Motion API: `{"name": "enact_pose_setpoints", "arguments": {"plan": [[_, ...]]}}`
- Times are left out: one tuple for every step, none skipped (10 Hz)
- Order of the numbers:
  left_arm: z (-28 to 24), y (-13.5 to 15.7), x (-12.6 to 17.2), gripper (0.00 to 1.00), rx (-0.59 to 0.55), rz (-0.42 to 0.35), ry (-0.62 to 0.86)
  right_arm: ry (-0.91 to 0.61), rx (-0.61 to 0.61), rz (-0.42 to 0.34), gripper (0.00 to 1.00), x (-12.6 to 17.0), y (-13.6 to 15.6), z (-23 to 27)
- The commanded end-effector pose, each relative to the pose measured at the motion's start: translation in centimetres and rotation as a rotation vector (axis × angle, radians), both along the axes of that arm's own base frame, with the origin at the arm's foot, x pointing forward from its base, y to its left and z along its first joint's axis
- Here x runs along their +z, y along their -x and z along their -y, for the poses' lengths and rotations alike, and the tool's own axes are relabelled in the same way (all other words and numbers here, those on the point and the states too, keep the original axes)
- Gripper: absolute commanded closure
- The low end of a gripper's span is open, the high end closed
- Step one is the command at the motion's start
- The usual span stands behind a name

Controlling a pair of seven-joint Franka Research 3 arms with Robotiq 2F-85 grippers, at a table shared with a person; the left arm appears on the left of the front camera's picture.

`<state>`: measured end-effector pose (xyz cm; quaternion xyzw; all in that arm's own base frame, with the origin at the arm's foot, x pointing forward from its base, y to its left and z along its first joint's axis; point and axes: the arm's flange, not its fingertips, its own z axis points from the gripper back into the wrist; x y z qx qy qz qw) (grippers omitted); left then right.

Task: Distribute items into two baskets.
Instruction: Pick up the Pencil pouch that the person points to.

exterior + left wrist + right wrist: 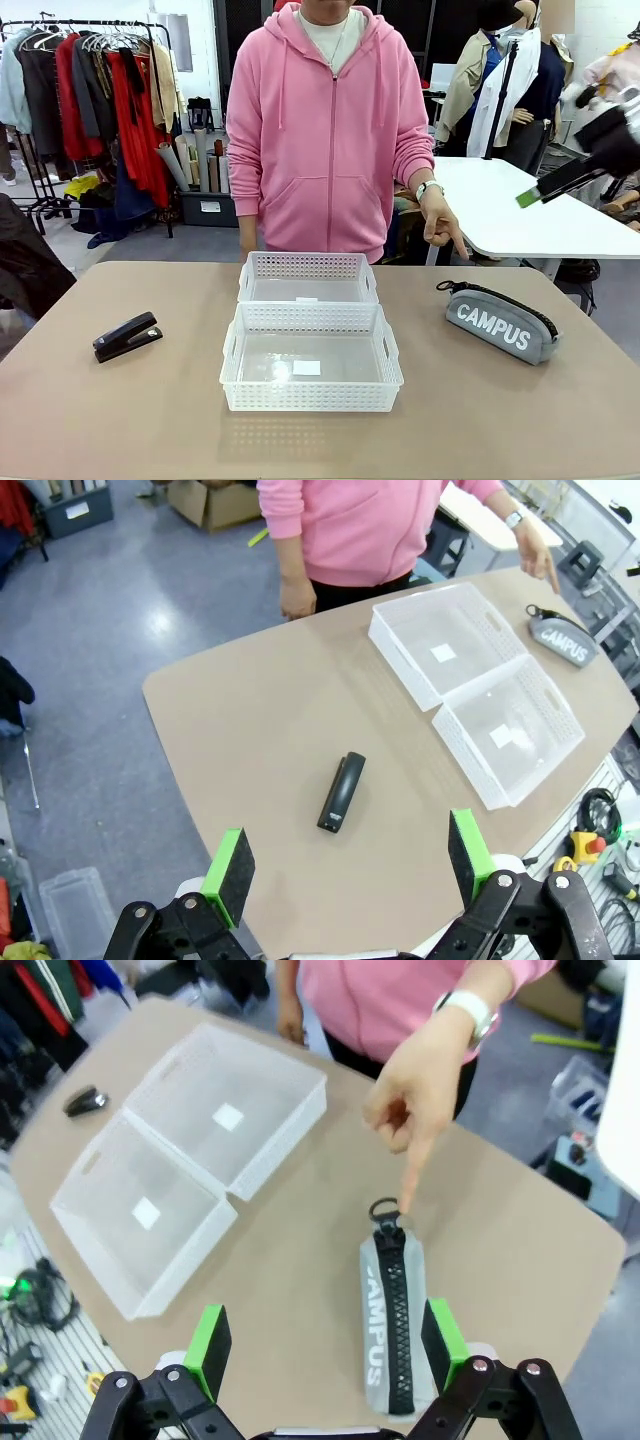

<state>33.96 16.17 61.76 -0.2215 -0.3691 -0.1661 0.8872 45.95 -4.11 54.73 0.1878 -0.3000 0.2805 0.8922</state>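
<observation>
Jaws on my right arm show blurred in the front view, raised above the pouch; two baskets touch mid-worktop. Left wrist: my jaws stand apart, the stapler lying ahead, midway between them. Right wrist: jaws apart, pouch lying between them, a person's hand pointing at its far end.

A tan surface stands before a person in a pink hoodie. Behind, a clothes rack holds red and dark garments. A white table stands right.
</observation>
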Motion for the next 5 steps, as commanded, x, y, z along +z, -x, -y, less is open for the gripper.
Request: {"name": "enact_pose_setpoints", "arguments": {"plan": [[-0.1,-0.1,-0.3,0.00,-0.019,0.017,0.003,0.148,0.085,-0.045,0.00,-1.1,-2.2,-0.7],[-0.1,-0.1,-0.3,0.00,-0.019,0.017,0.003,0.225,0.091,-0.083,0.00,-2.3,-2.8,-1.4],[-0.1,-0.1,-0.3,0.00,-0.019,0.017,0.003,0.283,0.117,-0.109,0.00,-3.3,-3.2,-2.0],[-0.1,-0.1,-0.3,0.00,-0.019,0.017,0.003,0.340,0.135,-0.130,0.00,-4.3,-3.6,-2.3],[-0.1,-0.1,-0.3,0.00,-0.019,0.017,0.003,0.390,0.155,-0.152,0.00,-5.5,-3.9,-2.6]]}}
